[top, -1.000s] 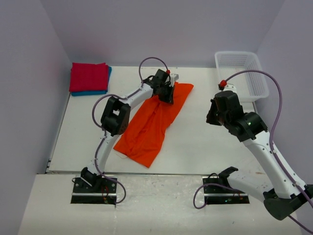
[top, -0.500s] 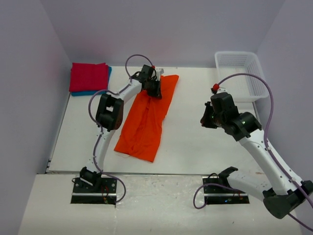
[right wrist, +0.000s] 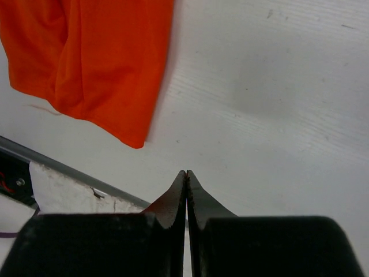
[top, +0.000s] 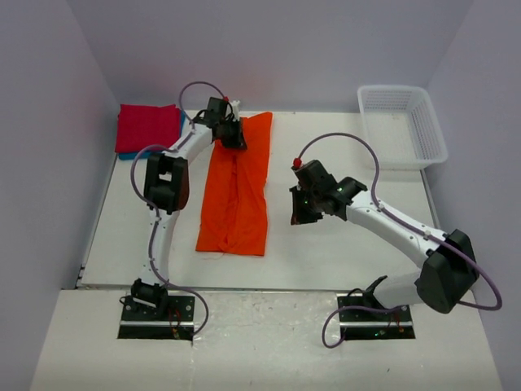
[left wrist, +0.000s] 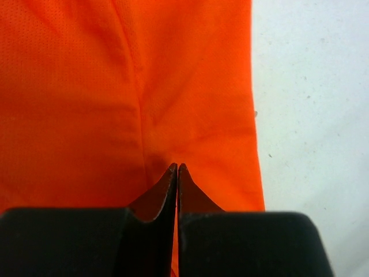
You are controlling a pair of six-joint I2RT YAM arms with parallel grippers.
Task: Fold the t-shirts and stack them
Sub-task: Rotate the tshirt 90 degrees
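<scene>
The orange t-shirt [top: 236,187] lies as a long, lengthwise-folded strip on the white table, running from the back towards the near edge. My left gripper [top: 230,137] is at its far end, shut on the cloth; in the left wrist view its tips [left wrist: 177,165] pinch the orange t-shirt [left wrist: 115,86] near its right edge. My right gripper [top: 299,213] hovers shut and empty over bare table to the right of the shirt; in the right wrist view the gripper [right wrist: 185,172] has the shirt's near corner [right wrist: 104,57] ahead on the left. A folded red t-shirt [top: 146,128] lies on a blue one [top: 129,155] at the back left.
A white mesh basket [top: 431,134] stands at the back right corner. Purple walls close in the left, back and right sides. The table's metal front edge [right wrist: 69,167] lies just beyond the shirt's near end.
My left gripper has swung left along the back of the table, dragging the shirt's far end so the strip now lies nearly straight. My right arm has reached left and down towards the shirt.
</scene>
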